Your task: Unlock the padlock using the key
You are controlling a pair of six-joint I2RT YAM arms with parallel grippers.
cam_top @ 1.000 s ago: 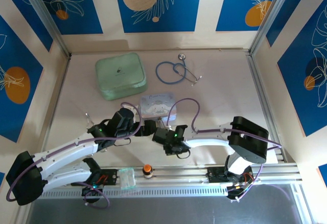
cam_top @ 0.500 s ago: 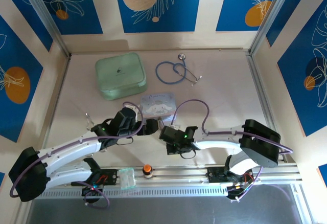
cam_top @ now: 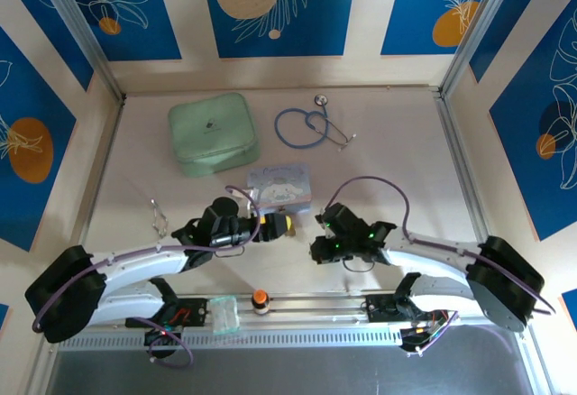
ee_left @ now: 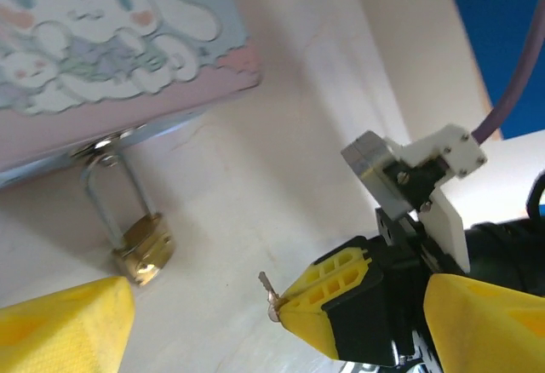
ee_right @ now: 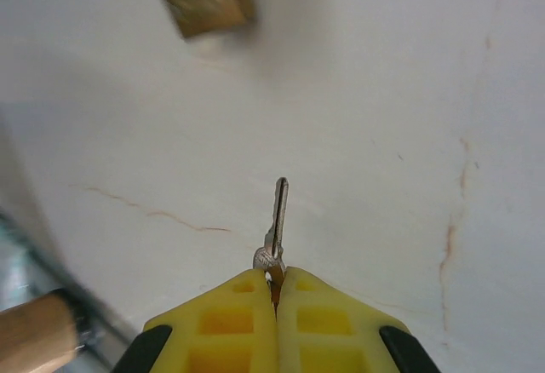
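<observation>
The padlock [ee_left: 143, 254] hangs from the cartoon tin's [ee_left: 128, 66] hasp [ee_left: 106, 144], body on the table [ee_left: 324, 92]; the key [ee_right: 278, 211], pinched blade-out in the right gripper [ee_right: 274, 281], must line up with its keyway; the wide-spread left gripper [cam_top: 276, 224] could steady it.

You face a brass-gold padlock [ee_left: 143, 254], silver key [ee_right: 278, 211], yellow right gripper [ee_right: 274, 281], and pastel cartoon-printed tin [ee_left: 111, 41] on a pale bench [ee_right: 383, 92].

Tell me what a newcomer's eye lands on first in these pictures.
The shut right tool pinches the small silver key by its head, with the blade pointing straight out from the fingertips. Just ahead, the brass padlock is hooked by its shackle to the hasp at the front edge of the cartoon tin. The left tool is open beside it.
</observation>
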